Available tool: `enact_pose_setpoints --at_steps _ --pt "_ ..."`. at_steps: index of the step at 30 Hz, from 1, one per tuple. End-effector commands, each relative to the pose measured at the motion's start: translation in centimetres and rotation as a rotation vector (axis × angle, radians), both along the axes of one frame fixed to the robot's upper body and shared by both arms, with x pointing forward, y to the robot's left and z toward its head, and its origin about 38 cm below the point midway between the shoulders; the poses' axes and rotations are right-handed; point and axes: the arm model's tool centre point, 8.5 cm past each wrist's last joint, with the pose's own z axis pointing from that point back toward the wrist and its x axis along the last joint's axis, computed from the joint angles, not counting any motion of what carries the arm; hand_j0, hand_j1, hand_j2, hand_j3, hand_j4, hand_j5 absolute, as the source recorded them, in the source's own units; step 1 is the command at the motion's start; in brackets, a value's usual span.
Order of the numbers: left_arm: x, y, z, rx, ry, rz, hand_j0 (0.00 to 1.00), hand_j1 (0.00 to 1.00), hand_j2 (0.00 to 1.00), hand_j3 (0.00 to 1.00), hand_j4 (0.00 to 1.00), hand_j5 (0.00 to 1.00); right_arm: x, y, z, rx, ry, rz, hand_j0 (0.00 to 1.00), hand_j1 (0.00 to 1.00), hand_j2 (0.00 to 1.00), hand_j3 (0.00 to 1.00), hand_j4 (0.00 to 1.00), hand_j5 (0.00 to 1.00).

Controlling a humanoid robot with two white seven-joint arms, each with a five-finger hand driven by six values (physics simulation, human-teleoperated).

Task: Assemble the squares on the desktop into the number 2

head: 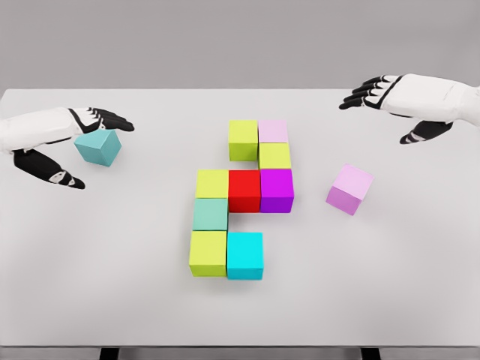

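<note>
Several coloured cubes form a cluster at the table's middle: a lime cube (243,139) and pale pink cube (273,131) on top, a yellow-green cube (274,156) below, then a yellow cube (212,183), red cube (244,190) and magenta cube (277,190) in a row, a mint cube (210,214), a lime cube (208,253) and a cyan cube (244,255). A loose violet cube (349,189) lies to the right. My left hand (79,146) hovers over a teal cube (98,146), fingers spread around it without closing. My right hand (390,105) is open at the upper right, holding nothing.
The white table (112,285) spans the whole view, with its front edge near the bottom and its far edge against a grey wall.
</note>
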Motion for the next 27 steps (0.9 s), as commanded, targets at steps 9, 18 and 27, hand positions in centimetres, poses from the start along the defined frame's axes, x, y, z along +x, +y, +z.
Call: enact_pose_setpoints --at_steps 9,18,27 --pt "4.2 2.0 -2.4 -0.002 0.006 0.139 1.00 1.00 1.00 1.00 1.00 1.00 -0.3 0.9 -2.8 -0.142 0.061 0.035 1.00 1.00 1.00 1.00 1.00 1.00" --pt "7.1 4.1 -6.7 0.119 0.162 0.339 1.00 1.00 1.00 1.00 1.00 1.00 -0.5 5.5 -5.4 -0.263 0.037 0.150 1.00 1.00 1.00 1.00 1.00 1.00" --pt "9.2 4.6 -8.7 0.086 0.204 0.407 1.00 1.00 1.00 1.00 1.00 1.00 -0.4 4.8 -7.3 -0.355 0.053 0.136 1.00 1.00 1.00 1.00 1.00 1.00"
